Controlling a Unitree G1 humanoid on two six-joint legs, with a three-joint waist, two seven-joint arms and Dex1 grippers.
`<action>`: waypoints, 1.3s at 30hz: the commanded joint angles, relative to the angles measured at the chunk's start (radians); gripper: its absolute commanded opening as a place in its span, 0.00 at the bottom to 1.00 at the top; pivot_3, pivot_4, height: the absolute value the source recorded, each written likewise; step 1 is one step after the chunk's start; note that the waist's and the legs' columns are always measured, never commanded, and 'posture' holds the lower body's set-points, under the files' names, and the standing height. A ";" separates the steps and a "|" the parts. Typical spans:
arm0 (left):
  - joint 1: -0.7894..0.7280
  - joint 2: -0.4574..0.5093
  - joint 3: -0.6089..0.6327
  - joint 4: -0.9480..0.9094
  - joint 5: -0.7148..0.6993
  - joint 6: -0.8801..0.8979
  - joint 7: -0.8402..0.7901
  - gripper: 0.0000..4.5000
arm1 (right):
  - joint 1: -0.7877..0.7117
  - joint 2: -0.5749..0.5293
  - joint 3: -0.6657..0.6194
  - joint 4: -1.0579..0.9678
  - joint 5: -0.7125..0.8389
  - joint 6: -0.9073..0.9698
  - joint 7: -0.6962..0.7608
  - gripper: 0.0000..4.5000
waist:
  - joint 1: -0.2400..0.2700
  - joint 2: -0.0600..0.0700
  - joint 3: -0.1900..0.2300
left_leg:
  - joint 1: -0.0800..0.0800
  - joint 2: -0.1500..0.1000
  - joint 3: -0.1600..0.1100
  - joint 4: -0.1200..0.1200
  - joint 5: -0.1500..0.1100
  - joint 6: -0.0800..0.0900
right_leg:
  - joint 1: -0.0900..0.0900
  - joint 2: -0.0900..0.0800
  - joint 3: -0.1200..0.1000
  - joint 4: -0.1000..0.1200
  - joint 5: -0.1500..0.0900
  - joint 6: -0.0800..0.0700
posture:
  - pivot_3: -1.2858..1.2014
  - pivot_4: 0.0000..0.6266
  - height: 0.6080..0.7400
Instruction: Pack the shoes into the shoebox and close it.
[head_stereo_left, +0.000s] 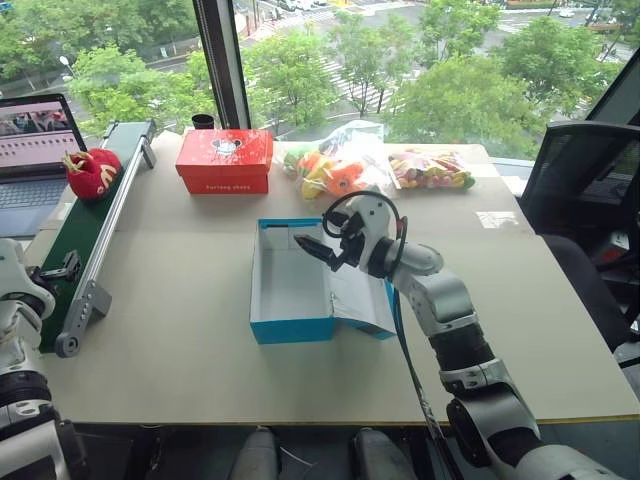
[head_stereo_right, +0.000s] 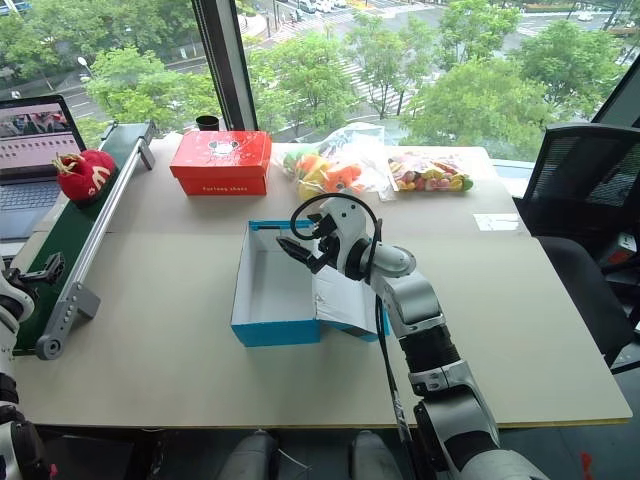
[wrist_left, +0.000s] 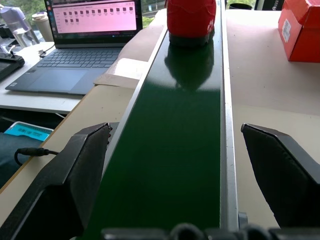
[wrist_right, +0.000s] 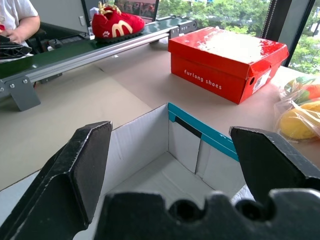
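Nearest the robot, the blue shoebox sits open in the middle of the table, its white interior bare and its lid folded out flat on the right side. The right gripper hovers over the box's far right part with its jaws spread wide, holding nothing. The left gripper is at the near end of the green conveyor belt, jaws also wide and empty, pointing along the belt. At the belt's far end rest the red shoes with yellow markings, well apart from both grippers; I cannot tell whether one or both are there. Beyond lie a red box and bagged toys. As I judge it, nothing is packed yet: fetching, loading and closing all remain.
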 joint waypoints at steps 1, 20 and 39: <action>-0.041 0.037 -0.011 0.040 0.015 -0.048 -0.003 1.00 | -0.010 -0.005 -0.028 -0.022 0.008 -0.019 -0.002 0.99 | 0.000 0.000 0.000 | 0.000 0.000 0.000 0.000 0.000 0.000 | 0.000 0.000 0.000 0.000 0.000 0.000 | 0.52 0.24 0.99; -0.081 0.047 -0.049 0.153 0.039 -0.139 0.008 1.00 | -0.001 0.026 -0.064 -0.086 0.088 -0.035 0.041 0.99 | 0.000 0.000 0.000 | 0.000 0.000 0.000 0.000 0.000 0.000 | 0.000 0.000 0.000 0.000 0.000 0.000 | 0.52 0.24 0.99; -0.124 0.005 -0.070 0.144 0.014 -0.090 0.005 0.53 | -0.031 -0.012 -0.081 -0.070 0.075 -0.023 0.025 1.00 | 0.009 0.000 0.000 | 0.001 0.000 0.000 0.000 0.000 0.000 | 0.001 0.000 0.000 0.002 0.000 0.000 | 0.52 0.24 0.99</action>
